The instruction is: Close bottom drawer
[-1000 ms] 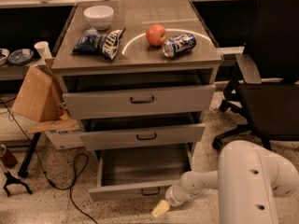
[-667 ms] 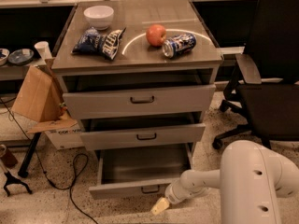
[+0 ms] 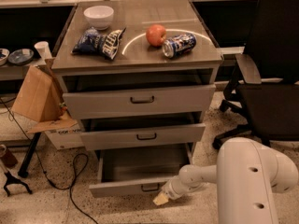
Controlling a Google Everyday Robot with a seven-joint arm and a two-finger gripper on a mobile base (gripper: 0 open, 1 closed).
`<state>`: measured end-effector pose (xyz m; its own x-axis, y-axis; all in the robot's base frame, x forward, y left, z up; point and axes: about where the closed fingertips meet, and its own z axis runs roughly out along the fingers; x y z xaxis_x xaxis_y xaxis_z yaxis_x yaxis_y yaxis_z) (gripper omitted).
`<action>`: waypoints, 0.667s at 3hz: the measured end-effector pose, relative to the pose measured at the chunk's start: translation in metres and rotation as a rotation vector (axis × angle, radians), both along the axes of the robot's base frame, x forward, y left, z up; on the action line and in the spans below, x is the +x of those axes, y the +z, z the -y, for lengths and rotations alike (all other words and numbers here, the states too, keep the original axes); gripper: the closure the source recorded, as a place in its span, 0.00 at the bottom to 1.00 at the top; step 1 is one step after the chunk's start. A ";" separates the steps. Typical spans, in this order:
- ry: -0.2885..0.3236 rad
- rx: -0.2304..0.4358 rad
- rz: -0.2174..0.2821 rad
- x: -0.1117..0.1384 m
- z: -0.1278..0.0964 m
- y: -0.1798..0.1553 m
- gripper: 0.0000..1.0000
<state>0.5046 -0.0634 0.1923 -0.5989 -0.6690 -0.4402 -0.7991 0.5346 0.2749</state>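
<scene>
Three grey drawers stand pulled out of the cabinet in front of me. The bottom drawer point(image 3: 140, 169), lowest and narrowest, is drawn out farthest, and its plain grey inside is open to view. My gripper point(image 3: 161, 198) is low by the speckled floor point(image 3: 56, 204), at the right part of that drawer's front panel. Its pale tip sits just below and to the right of the small dark handle point(image 3: 149, 187). It looks to be against the panel's lower edge, but I cannot tell whether it truly touches. Whether my jaws are wide or narrow I cannot tell either. Behind the gripper, my white arm point(image 3: 243, 181) runs off to the right and toward the camera. Just above it is the mid-sized drawer point(image 3: 145, 135), out a little, and above that the tallest-fronted top drawer point(image 3: 140, 99), also ajar. Well above, on the cabinet top point(image 3: 140, 59), an apple point(image 3: 156, 34) sits almost straight up from my gripper, with a can point(image 3: 179, 45) on its side just beside it. Up and to the left lies one chip bag point(image 3: 99, 42), and behind it stands a white bowl point(image 3: 99, 17). A black office chair point(image 3: 268, 92) stands up to my right. Far to my left a brown cardboard piece point(image 3: 36, 94) leans by the cabinet, and a black cable point(image 3: 70, 181) trails on the floor.
</scene>
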 end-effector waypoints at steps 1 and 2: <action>0.009 -0.045 -0.008 0.014 0.004 -0.004 0.66; 0.017 -0.133 -0.005 0.024 0.005 0.002 0.89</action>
<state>0.5283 -0.0681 0.1945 -0.5894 -0.7312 -0.3435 -0.8069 0.5535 0.2063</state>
